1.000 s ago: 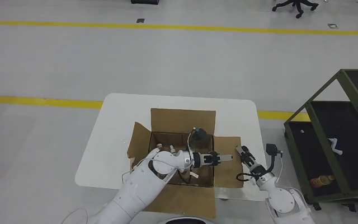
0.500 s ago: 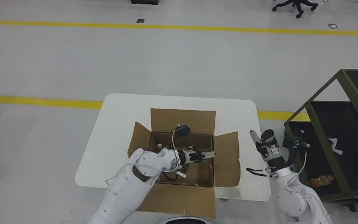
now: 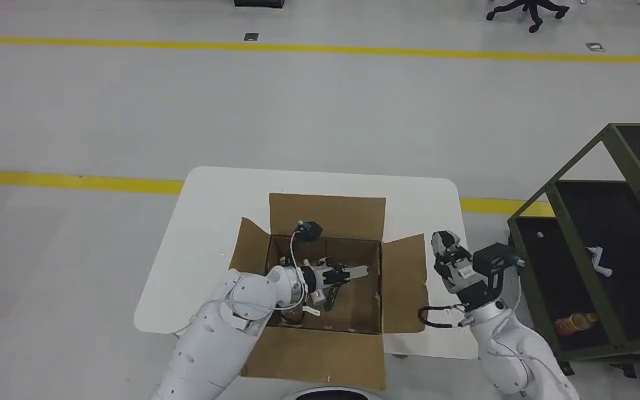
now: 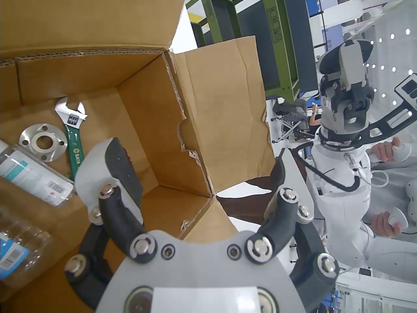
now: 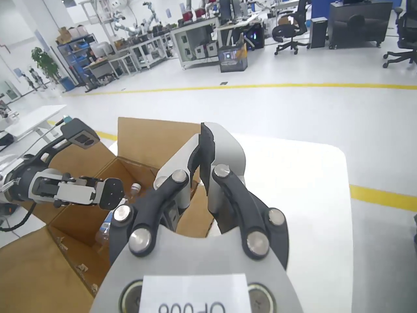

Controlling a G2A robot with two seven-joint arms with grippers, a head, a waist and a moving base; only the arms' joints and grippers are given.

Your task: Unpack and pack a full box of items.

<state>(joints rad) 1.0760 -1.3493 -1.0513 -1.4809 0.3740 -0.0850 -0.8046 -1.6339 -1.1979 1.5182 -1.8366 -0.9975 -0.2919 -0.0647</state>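
An open cardboard box point(image 3: 327, 212) stands on the white table point(image 3: 215, 230). My left gripper point(image 3: 340, 271) hangs inside it, open and holding nothing point(image 4: 195, 157). Beneath it on the box floor lie a green-handled wrench point(image 4: 73, 138), a round metal flange point(image 4: 42, 141) and two clear plastic bottles point(image 4: 32, 174). My right gripper point(image 3: 442, 245) is raised over the table beside the box's right flap point(image 3: 405, 285), with its fingers shut on nothing point(image 5: 206, 141). From the right wrist view the left gripper point(image 5: 97, 193) shows above a bottle cap point(image 5: 136, 186).
A green metal cart point(image 3: 580, 250) stands on the floor to the right of the table. The box's four flaps are folded outward, and the near flap point(image 3: 315, 360) overhangs the table's front edge. Bare table lies left of and behind the box.
My left gripper has drawn back leftward inside the box. My right gripper has lifted off the right flap, swung out to the right, then come back slightly.
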